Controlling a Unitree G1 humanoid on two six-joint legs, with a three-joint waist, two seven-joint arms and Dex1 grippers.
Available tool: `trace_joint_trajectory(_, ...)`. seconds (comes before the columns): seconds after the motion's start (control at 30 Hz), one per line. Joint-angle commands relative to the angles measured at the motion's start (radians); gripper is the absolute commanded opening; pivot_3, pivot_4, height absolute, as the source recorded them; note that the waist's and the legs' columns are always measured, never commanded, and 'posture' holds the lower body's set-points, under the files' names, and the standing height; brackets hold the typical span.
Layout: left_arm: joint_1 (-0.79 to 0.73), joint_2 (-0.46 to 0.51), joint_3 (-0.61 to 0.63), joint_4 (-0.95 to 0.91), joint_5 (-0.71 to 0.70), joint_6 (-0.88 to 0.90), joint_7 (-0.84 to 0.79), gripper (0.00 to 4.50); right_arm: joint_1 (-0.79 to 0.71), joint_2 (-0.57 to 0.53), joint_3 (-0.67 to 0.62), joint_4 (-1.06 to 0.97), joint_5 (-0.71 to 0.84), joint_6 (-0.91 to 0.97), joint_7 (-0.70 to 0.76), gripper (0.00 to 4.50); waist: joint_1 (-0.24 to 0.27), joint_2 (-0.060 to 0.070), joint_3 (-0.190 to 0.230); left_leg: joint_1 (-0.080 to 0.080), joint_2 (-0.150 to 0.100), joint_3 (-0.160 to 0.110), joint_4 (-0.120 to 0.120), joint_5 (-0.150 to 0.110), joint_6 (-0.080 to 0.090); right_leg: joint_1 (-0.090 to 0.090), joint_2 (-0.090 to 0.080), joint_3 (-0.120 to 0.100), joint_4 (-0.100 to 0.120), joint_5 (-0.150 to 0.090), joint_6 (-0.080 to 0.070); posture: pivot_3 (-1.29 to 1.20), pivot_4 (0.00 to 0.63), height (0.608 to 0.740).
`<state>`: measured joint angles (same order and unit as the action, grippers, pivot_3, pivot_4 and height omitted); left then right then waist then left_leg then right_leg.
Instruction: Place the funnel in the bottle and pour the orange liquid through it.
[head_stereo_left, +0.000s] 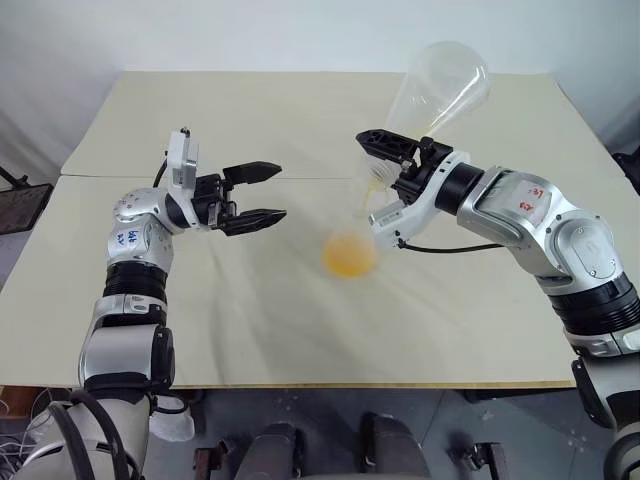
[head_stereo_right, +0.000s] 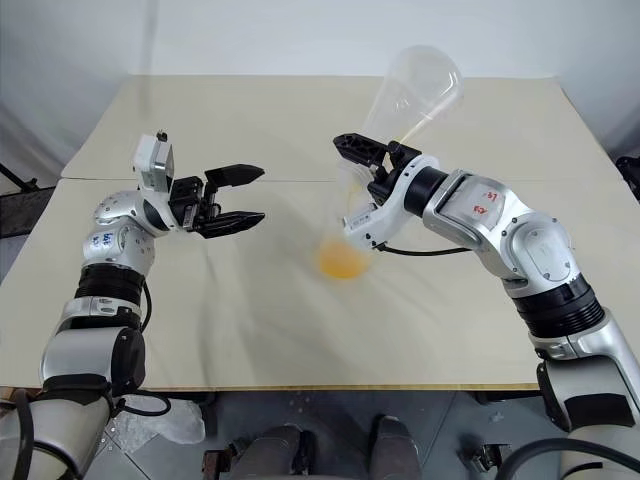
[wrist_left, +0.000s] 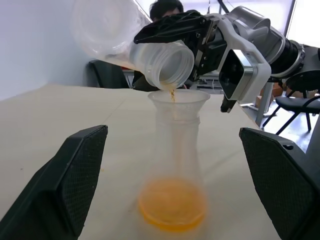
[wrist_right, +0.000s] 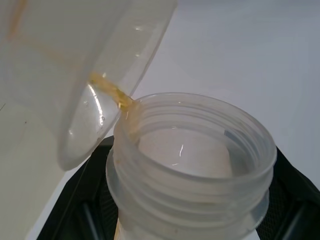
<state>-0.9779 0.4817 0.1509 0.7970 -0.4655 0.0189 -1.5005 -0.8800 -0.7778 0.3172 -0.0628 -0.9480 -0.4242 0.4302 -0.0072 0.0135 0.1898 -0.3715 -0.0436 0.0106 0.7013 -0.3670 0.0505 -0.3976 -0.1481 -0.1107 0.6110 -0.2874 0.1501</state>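
The bottle (wrist_left: 175, 160) stands upright on the table with the funnel (wrist_left: 178, 102) seated in its neck. A pool of orange liquid (head_stereo_left: 348, 256) lies in its base. My right gripper (head_stereo_left: 385, 150) is shut on the neck of a second clear flask (head_stereo_left: 440, 85), tipped mouth-down over the funnel. A thin orange trickle falls from that flask's rim (wrist_left: 172, 92) into the funnel. My left gripper (head_stereo_left: 280, 190) is open and level, to the left of the bottle and apart from it, with nothing between its fingers (wrist_left: 75, 170).
The cream table (head_stereo_left: 200, 320) has a seam running across its middle and its front edge is close to me. Behind the far edge, the left wrist view has a seated person (wrist_left: 165, 10) and dark chairs (wrist_left: 295, 105).
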Motion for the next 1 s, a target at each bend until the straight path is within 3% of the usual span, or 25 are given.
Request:
trace_joint_trajectory(0.03,0.000,0.004,0.014,-0.040,-0.020,0.003,-0.044,4.50,-0.033,-0.020,-0.036,-0.011,0.001,-0.012,-0.019,2.82,0.000,0.000,0.000,0.000,0.000,0.000,0.000,0.000,0.000,0.000,0.000,0.000,0.000,0.000,0.000,0.00,0.150,0.740)
trace_joint_trajectory(1.0,0.059,-0.020,0.019,-0.135,-0.031,0.042,-0.007,4.50,-0.042,-0.021,-0.041,-0.006,-0.010,-0.019,-0.028,2.82,0.000,0.000,0.000,0.000,0.000,0.000,0.000,0.000,0.000,0.000,0.000,0.000,0.000,0.000,0.000,0.00,0.150,0.740)
